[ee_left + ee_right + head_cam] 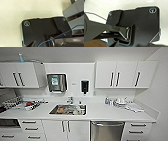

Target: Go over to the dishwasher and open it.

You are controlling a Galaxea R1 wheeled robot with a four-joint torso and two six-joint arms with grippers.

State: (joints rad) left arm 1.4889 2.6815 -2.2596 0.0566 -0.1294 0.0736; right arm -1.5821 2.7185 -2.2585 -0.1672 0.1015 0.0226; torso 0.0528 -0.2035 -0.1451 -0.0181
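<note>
We face a white kitchen wall, and the dishwasher [107, 131] sits built in under the worktop [100, 114], low and to the right of centre, its grey steel front shut and its bar handle [107, 124] running along the top edge. The sink [68, 109] lies in the worktop just left of it, with a cupboard door [75, 130] on one flank and a stack of drawers [136, 130] on the other.

We cannot tell whether either hand is open or closed; the wrist views give us the robot's own dark plate against pale floor.

What could go wrong, we judge: the handle lies close under the worktop lip, so a reach that comes in high would strike the edge instead of hooking the bar. The door would likely drop outward, so standing too close could block its swing against our base.

The side wall [160, 97] closes in on the right, leaving more room to shift leftward.
</note>
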